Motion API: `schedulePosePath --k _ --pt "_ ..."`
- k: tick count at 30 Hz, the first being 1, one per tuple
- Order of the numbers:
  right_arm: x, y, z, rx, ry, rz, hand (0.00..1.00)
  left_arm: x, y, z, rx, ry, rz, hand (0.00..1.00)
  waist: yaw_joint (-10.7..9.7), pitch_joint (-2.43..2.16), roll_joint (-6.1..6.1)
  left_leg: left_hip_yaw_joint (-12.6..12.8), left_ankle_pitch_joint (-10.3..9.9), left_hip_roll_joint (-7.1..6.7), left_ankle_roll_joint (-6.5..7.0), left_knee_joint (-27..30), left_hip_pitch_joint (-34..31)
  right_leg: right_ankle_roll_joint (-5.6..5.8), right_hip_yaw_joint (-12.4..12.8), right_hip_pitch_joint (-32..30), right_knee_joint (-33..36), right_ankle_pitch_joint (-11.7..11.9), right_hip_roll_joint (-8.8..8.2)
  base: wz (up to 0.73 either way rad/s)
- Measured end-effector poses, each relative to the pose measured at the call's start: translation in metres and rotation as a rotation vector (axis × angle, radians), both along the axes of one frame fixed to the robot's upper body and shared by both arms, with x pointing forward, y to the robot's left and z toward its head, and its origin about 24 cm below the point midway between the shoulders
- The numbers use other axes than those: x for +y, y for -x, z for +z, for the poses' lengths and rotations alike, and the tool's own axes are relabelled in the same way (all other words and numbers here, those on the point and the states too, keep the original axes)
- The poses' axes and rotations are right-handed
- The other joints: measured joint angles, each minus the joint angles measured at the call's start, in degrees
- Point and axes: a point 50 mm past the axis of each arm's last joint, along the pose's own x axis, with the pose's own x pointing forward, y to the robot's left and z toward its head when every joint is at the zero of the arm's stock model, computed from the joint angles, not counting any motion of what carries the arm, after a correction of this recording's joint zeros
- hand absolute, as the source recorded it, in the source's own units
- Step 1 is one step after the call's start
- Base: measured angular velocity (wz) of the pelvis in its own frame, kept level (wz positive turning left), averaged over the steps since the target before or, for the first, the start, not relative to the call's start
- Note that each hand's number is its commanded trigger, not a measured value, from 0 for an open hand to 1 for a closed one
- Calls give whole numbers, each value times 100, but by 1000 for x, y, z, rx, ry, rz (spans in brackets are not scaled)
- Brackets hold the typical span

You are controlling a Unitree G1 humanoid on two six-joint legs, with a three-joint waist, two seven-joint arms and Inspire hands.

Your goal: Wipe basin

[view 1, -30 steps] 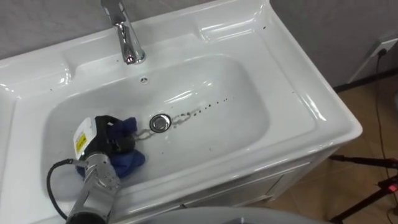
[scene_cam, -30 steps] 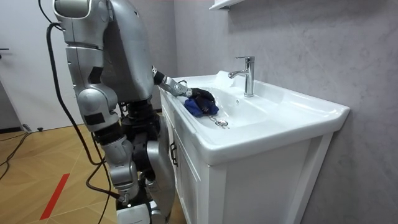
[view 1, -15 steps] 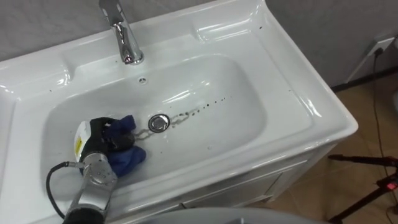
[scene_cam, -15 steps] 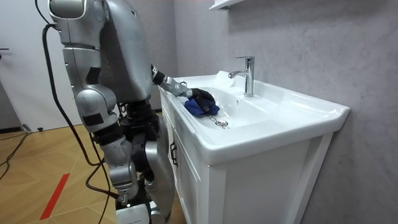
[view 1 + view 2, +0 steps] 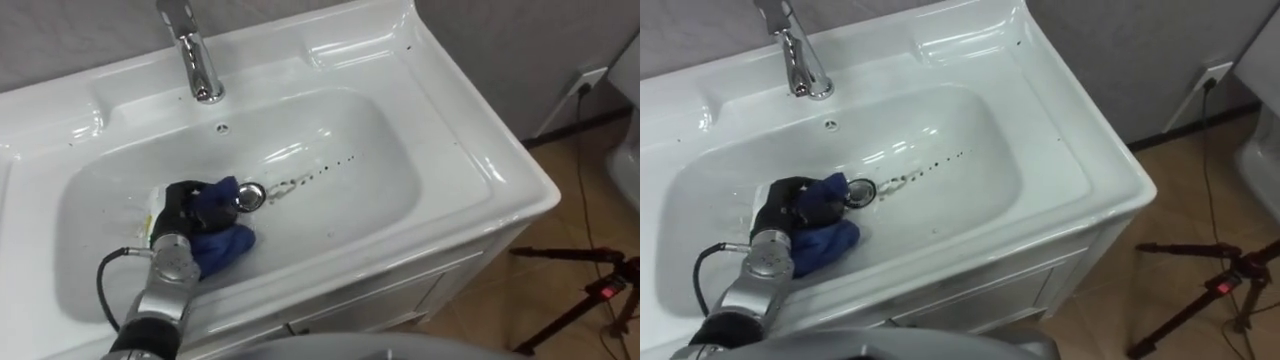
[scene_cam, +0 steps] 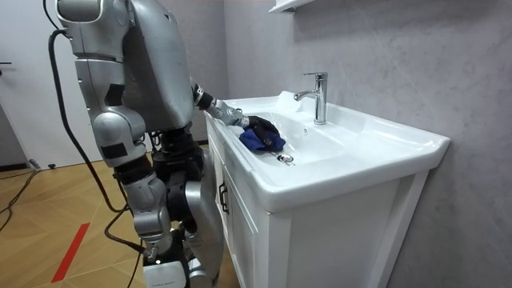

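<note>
A white basin [image 5: 440,190] with a chrome tap [image 5: 195,55] at the back holds a blue cloth [image 5: 220,240] on its floor. My left hand [image 5: 180,205] is down in the bowl, its dark fingers curled round the cloth, right beside the chrome drain [image 5: 250,196]. A trail of dark specks [image 5: 315,172] runs right from the drain. The room view has the same hand [image 6: 254,124] and cloth [image 6: 262,139] inside the basin [image 6: 360,148], with me standing at the cabinet's front.
The basin sits on a white cabinet [image 6: 320,232] against a grey wall. A dark tripod [image 5: 590,290] and a cable [image 5: 570,150] to a wall socket are on the wooden floor to the right.
My left hand has slid the blue cloth rightward across the basin floor until it reaches the drain. The eye views have shifted a little.
</note>
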Motion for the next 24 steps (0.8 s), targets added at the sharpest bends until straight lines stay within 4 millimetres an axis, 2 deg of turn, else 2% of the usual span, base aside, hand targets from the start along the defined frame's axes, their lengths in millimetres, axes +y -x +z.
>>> schedulePosePath --k 1,4,7,10,15,19,24 --pt "1 0 0 5 -1 0 0 -6 -5 1 -1 16 -20 100 -38 1 0 47 -1 -1 3 -4 -19 -27 34 -17 -24 56 2 -18" --pt "1 0 0 5 -1 -3 0 -19 -14 3 -1 55 -57 100 -183 27 35 93 -70 2 75 -35 -55 8 62 -65 -16 78 14 -6" --pt "1 1 0 7 -1 0 0 -29 -17 4 -6 108 -61 100 -324 31 41 193 -128 11 99 -100 -62 18 141 -165 65 86 24 -15" --pt "1 0 0 11 2 7 0 -32 -23 7 -17 134 -64 100 -393 32 51 314 -173 0 120 -82 -128 42 235 -292 148 97 25 -26" --pt "1 1 0 37 8 10 0 -39 -37 15 -38 163 -83 100 -756 41 80 513 -207 -12 170 -83 -172 85 305 -416 182 94 13 -14" --pt "1 -6 1 19 9 15 0 -46 -49 24 -78 195 -97 100 -795 50 164 734 -225 -39 189 -79 -272 110 494 -675 298 89 47 -25" --pt "0 -14 1 5 17 14 0 -49 -55 28 -88 249 -69 100 -994 50 206 749 -246 -108 227 -43 -438 186 507 -846 429 27 -3 5"
